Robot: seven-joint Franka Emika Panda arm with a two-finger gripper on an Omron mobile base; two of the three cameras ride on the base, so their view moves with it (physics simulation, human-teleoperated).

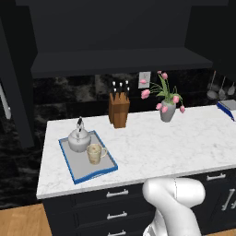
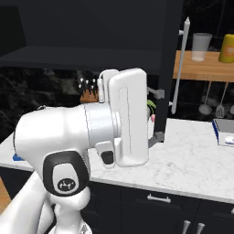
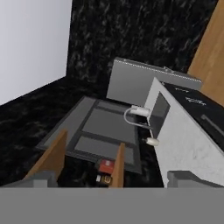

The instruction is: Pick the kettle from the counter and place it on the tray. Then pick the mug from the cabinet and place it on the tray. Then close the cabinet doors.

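Gripper (image 3: 112, 177): released, jaws wide apart, nothing between them; its two grey tips show at the lower edge of the hand view, left and right.
Gripper in the right base view: dark fingers (image 2: 158, 136) just beside the edge of the open cabinet door (image 2: 168, 55).
Bench (image 1: 156, 147): white marbled top over dark drawers with silver handles.
Tray (image 1: 76, 174): grey with blue rim, flat on the bench, near its left front corner.
Kettle (image 1: 79, 138): silver, upright on the far part of the tray.
Mug (image 1: 95, 153): cream, upright on the tray, just in front of the kettle and close to it; handle turned away from the kettle.
Knife block (image 1: 119, 109): wooden, behind the tray toward the wall, well apart from it.
Flower vase (image 1: 168, 110): grey with pink tulips, right of the knife block.
Cabinet (image 1: 115, 32): dark, above the bench; inner shelf in shadow.
Door handle (image 2: 182, 64): long silver bar on the open cabinet door.
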